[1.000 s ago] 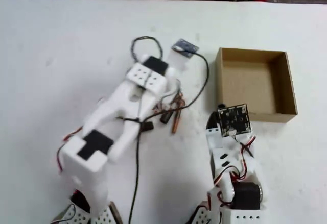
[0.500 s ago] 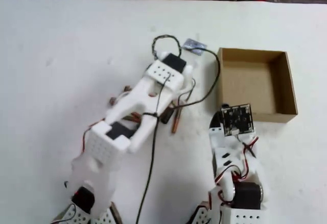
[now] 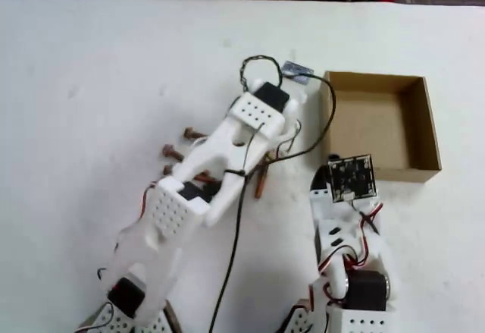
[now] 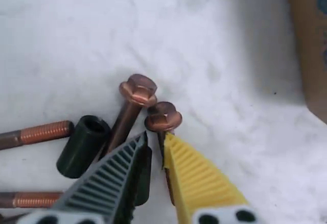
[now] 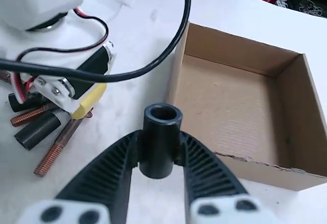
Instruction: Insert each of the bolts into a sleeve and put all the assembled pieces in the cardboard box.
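In the left wrist view my left gripper [image 4: 154, 138] lies low over a cluster of parts, its grey and yellow fingers slightly apart over the shank of a copper bolt [image 4: 163, 117]. A second bolt [image 4: 137, 92] and a black sleeve [image 4: 83, 146] lie right beside it. My right gripper [image 5: 159, 140] is shut on an upright black sleeve [image 5: 162, 124], just outside the near left corner of the open cardboard box [image 5: 240, 55]. From the high view the box [image 3: 433, 132] sits at the right, with the right arm [image 3: 347, 180] at its front left.
Several loose copper bolts [image 3: 170, 152] lie left of the left arm [image 3: 227, 151], and one more bolt [image 3: 260, 185] lies between the arms. A black cable [image 3: 314, 132] loops from the left wrist toward the box. Bare white table stretches to the far left.
The left arm has swung right toward the box, uncovering loose bolts on its left side. The right arm and its sleeve have kept still.
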`<state>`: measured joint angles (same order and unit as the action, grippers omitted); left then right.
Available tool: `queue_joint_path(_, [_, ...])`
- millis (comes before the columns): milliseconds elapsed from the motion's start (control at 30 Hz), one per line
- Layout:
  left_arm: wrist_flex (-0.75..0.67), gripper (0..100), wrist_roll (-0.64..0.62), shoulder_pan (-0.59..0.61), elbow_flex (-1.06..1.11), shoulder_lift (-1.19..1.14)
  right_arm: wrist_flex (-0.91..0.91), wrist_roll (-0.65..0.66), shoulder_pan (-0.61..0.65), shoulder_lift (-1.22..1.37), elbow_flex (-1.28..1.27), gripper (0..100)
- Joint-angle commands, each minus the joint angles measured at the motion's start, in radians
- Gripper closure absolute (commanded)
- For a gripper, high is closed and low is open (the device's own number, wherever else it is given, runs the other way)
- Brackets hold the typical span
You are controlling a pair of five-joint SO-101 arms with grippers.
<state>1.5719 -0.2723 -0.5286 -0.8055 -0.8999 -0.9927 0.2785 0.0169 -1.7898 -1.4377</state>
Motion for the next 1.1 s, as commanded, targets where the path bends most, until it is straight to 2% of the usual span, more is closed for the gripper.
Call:
queue_joint_path(0, [0.017,91,-0.009,-0.025,-0.051,0.016,0.038,-0.009,-0.008,-0.013,0.006,98.2])
queue_joint_path(267, [0.017,86,-0.008,-0.042,-0.049,-0.024,0.041,-0.009,-0.008,-0.013,0.005,98.2])
queue_joint_path(633, [-0.021,86,-0.054,-0.030,-0.051,-0.065,0.038,-0.008,-0.010,-0.013,0.005,98.2])
queue_joint_path(1067, [-0.094,86,-0.052,-0.005,-0.040,-0.067,0.038,-0.005,-0.010,-0.013,0.005,98.2])
